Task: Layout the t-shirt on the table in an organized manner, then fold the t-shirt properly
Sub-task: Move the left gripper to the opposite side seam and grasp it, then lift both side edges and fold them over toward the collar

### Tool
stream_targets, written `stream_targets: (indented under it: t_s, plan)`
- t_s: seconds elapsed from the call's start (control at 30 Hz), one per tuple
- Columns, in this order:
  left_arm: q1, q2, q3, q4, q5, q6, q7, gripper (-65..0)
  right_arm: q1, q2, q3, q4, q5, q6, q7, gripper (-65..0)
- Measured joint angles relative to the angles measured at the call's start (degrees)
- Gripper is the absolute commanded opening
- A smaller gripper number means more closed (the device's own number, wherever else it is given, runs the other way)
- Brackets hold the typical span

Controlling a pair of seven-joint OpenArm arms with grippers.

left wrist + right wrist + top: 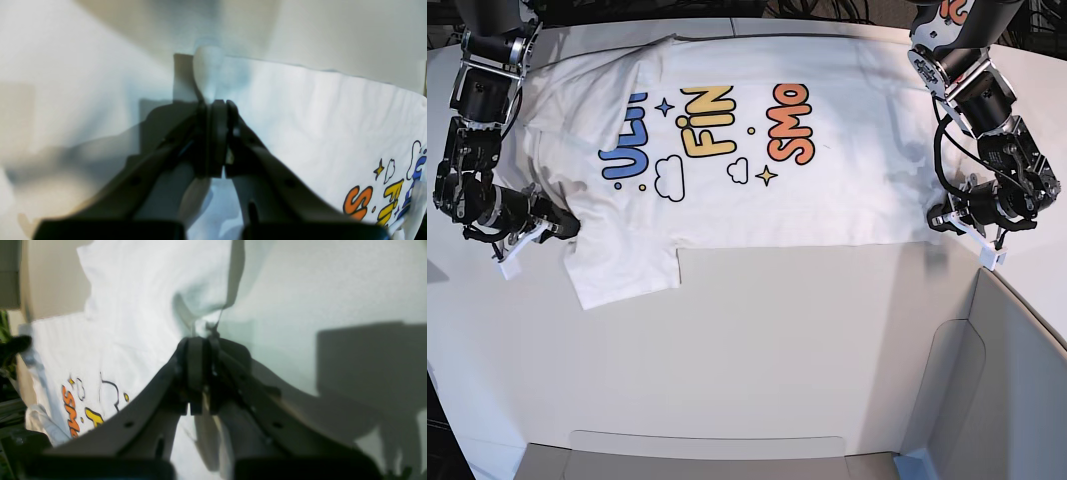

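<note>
t-shirt (727,150): spread print-up across the far half of the table (777,340), lettering reads sideways in the base view, blue at 9 o'clock, orange at 3 o'clock. Near edge runs fairly straight; one sleeve sticks out toward 7 o'clock.
left gripper (217,103): base view 3 o'clock side, at the shirt's near corner. Jaws clamped tight on a pinch of white fabric; a small tuft pokes up past the tips in the left wrist view.
right gripper (200,340): base view 9 o'clock side, at the sleeve edge. Jaws clenched on a fold of the cloth; fabric bunches into a small ridge just beyond the tips.
print: orange and yellow letters show at 4 o'clock in the left wrist view, at 8 o'clock in the right wrist view.
table: plain white, bare from the shirt's near edge toward 6 o'clock.
grey panel (1017,380): raised, at 4 o'clock in the base view, apart from the shirt.
</note>
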Motion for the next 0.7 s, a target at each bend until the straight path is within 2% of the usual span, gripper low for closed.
stream_targets:
  t_s: [0.17,0.33,0.7]
  plan:
    - [1.09,0.31,0.15,4.2,1.81,0.07,1.09,-65.0,-0.63,0.0,-0.11,6.88,-1.2,-0.33,-4.37,-65.0]
    - [5.29,0.33,0.22,14.69,1.55,0.02,1.62,-65.0,-4.13,0.04,-0.11,12.87,-0.7,-0.37,-4.48,-65.0]
    - [11.82,0.39,0.22,25.46,1.49,0.02,1.53,-65.0,-12.41,1.53,0.17,23.96,-0.48,-0.39,-4.55,-65.0]
